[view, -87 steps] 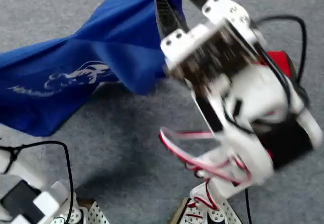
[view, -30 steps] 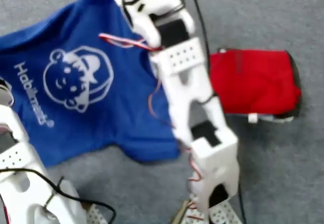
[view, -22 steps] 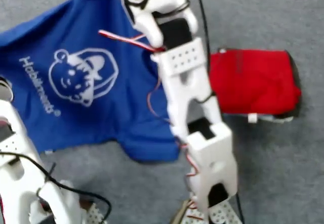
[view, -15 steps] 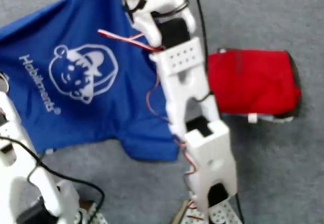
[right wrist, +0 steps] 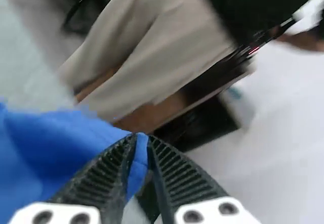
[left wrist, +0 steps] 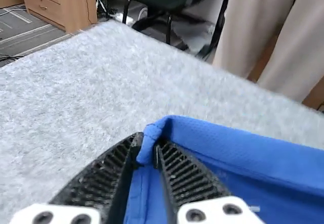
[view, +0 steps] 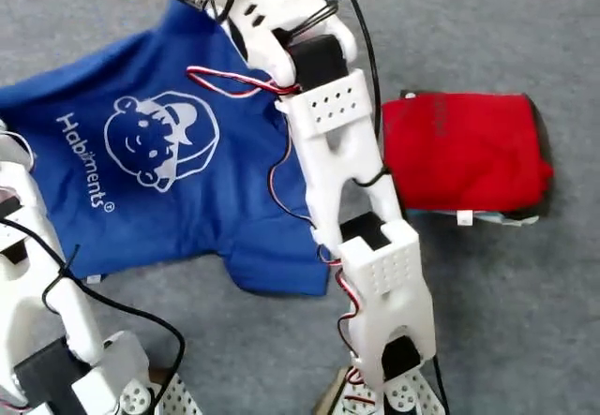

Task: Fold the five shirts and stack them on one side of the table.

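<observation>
Spread blue shirt (view: 169, 162), folded red shirt (view: 464, 151)

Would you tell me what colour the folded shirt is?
The folded shirt is red, clearest in the high view.

The spread short-sleeved cotton shirt (view: 216, 209) is royal blue all over, plain but for a white outline print (view: 159, 141) on the chest: a cartoon face in a cap inside a ring, with a line of white lettering beside it. The folded fabric shirt (view: 464, 153) is solid red, with a pale strip at its near edge. The table's felt-like cover (view: 525, 312) is mottled mid-grey. Two white plastic arms carry black motor blocks and red-and-white wires (view: 230, 80). The left gripper (left wrist: 147, 145) and right gripper (right wrist: 142, 145) have black ribbed fingers on white mounts — blue cloth shows between each pair.
</observation>
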